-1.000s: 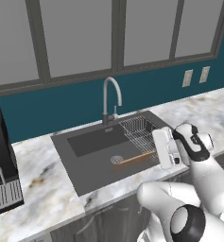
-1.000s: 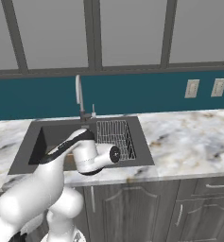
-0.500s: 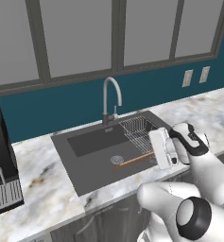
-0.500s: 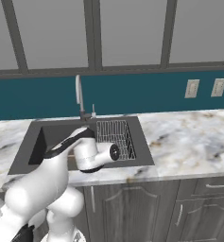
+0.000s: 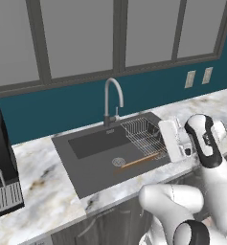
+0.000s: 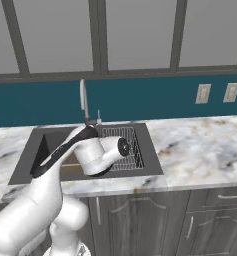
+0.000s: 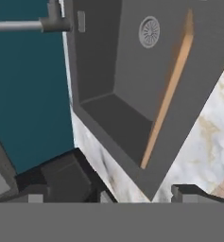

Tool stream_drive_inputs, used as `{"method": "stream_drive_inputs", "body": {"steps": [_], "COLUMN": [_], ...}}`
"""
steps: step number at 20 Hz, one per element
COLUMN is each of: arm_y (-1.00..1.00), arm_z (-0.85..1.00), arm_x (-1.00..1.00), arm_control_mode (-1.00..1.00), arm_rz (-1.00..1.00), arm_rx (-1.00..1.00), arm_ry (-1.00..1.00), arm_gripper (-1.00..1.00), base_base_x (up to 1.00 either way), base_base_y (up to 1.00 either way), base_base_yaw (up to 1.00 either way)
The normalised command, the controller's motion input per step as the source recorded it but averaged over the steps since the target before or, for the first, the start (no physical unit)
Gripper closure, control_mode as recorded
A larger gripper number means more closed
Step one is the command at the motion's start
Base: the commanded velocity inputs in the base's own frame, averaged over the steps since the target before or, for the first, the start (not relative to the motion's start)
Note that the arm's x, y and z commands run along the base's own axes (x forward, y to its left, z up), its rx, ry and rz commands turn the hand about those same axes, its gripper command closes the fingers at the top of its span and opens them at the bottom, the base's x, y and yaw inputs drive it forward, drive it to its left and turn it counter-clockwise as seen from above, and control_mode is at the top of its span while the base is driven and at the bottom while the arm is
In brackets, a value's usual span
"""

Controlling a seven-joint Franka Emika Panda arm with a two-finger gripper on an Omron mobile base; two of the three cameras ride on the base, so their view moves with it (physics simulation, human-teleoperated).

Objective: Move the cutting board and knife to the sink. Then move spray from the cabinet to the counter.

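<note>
The cutting board [image 7: 169, 92] stands on its long edge inside the sink [image 7: 108, 71], leaning against the basin's front wall; from the left base view it is a thin orange strip [image 5: 138, 162] beside the drain. My gripper [image 7: 111, 194] hovers above the sink's right front corner, open, with nothing between its dark fingertips [image 7: 186, 191]. Its white hand [image 5: 171, 139] sits next to the wire rack [image 5: 143, 135]. The knife and the spray are out of view. Marble counter [image 6: 200, 145] stretches to the right of the sink.
A chrome gooseneck faucet [image 5: 112, 98] rises behind the basin. A black appliance [image 5: 1, 172] stands on the counter at the far left. Wall cabinets [image 6: 135, 35] with shut pale doors run above the teal backsplash, and two outlets [image 6: 217, 93] sit on the wall.
The jaws have spread a little wider. The hand has risen slightly over the sink's right side. The cutting board has stayed where it leans in the basin.
</note>
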Motion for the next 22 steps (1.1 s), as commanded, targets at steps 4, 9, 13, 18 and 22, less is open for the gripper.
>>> {"method": "stream_drive_inputs", "body": {"steps": [4,9,13,18,22], "arm_y": [-0.05,-0.02,0.23,0.31,0.09], "arm_z": [0.61,0.15,0.20,0.16,0.31], "arm_x": [-0.06,0.00,-0.30,-0.21,-0.46], "arm_control_mode": [-1.00,-1.00,-1.00,-1.00,-1.00], "arm_rz": [-0.09,0.18,0.32,0.16,0.00], "arm_rx": [-0.43,-0.72,-0.71,-0.66,-0.29], "arm_ry": [0.01,0.06,0.29,0.36,-0.08], "arm_gripper": [-1.00,-1.00,-1.00,-1.00,-1.00], "base_base_x": [0.00,0.00,0.00,0.00,0.00], "base_base_y": [0.00,0.00,0.00,0.00,0.00], "base_base_yaw": [0.00,0.00,0.00,0.00,0.00]}}
